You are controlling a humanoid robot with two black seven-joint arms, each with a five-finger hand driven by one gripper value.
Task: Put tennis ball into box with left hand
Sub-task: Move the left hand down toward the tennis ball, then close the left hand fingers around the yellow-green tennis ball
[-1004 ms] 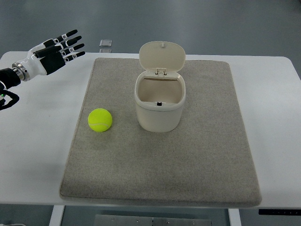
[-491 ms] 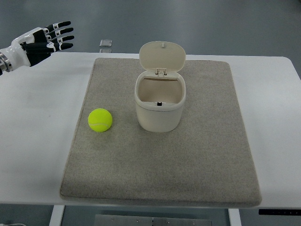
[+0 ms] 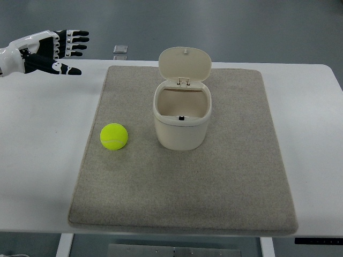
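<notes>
A yellow-green tennis ball (image 3: 114, 136) lies on the left part of the grey mat (image 3: 230, 182). To its right stands a cream box (image 3: 182, 116) with its hinged lid tipped up at the back and its inside open to view. My left hand (image 3: 56, 49) hovers over the table's far left corner, well above and left of the ball, fingers spread and holding nothing. The right arm does not show.
The mat covers most of a white table (image 3: 43, 160). A small grey square object (image 3: 120, 50) sits at the table's far edge, just right of my left hand. Bare table lies left and right of the mat.
My left hand first drew back toward the far left corner, then turned so its thumb points out toward the mat. Ball and box have not moved.
</notes>
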